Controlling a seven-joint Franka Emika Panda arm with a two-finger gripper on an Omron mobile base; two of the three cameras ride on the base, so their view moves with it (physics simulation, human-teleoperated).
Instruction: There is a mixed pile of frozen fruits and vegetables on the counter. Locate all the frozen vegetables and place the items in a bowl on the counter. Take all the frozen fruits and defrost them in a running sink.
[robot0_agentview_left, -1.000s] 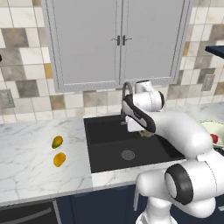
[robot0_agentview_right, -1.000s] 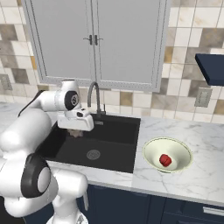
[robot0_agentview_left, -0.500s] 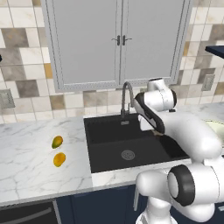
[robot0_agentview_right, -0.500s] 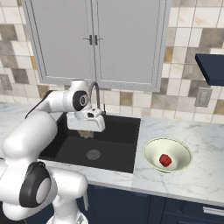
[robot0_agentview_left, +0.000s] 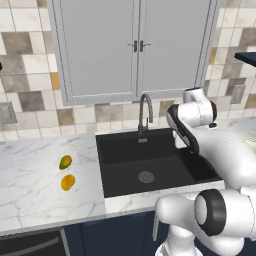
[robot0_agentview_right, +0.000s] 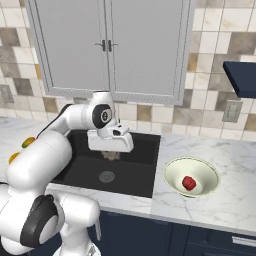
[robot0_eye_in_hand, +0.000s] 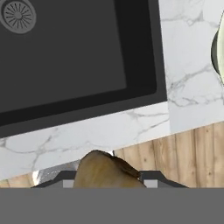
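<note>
My gripper is shut on a grey-brown mushroom-like lump, one of the frozen vegetables, and hangs over the right half of the black sink. In the hand view the lump fills the gap between the fingertips of the gripper. The red round vegetable lies in the pale bowl on the counter, right of the sink. Two yellow-orange frozen fruits lie on the counter left of the sink.
The dark gooseneck faucet stands at the sink's back edge. The round steel drain sits mid-basin. Grey cabinet doors hang above the tiled wall. The hand view looks down past the counter's front edge to a wood floor.
The arm has swung to the right across the sink with the lump still in the gripper, nearer the bowl. The fruits and the red vegetable have not moved.
</note>
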